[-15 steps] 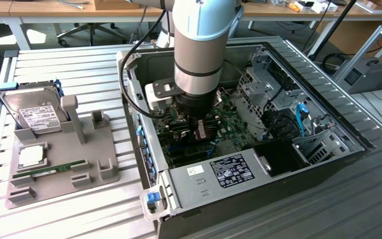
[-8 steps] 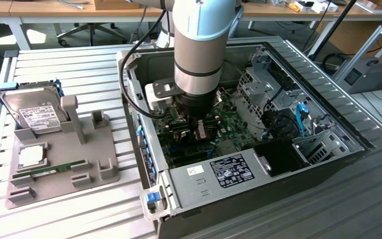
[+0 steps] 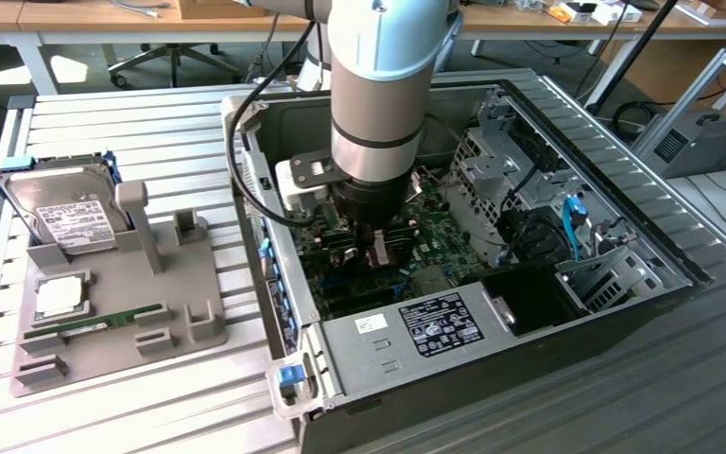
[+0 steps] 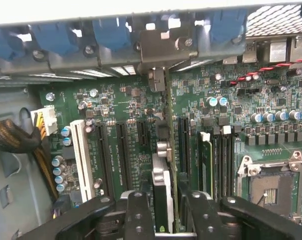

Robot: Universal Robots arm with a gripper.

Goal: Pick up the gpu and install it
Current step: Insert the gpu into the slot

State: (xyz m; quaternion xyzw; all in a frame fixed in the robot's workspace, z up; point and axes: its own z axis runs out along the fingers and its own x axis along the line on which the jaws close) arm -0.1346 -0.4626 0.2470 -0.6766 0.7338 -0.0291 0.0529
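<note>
The gpu stands on edge in a motherboard slot inside the open PC case, its green board running up to its silver end bracket at the case's rear wall. Its black heatsink faces one finger. My gripper straddles the card's near end, with the black fingers on either side and a thin dark gap between the other finger and the board. In the exterior view the arm reaches straight down into the case, with the gripper low over the motherboard.
A memory stick sits in a slot beside the empty CPU socket. A cable bundle lies by the white slot. On the exterior view's left, a grey holder carries a hard drive, a CPU and a memory stick.
</note>
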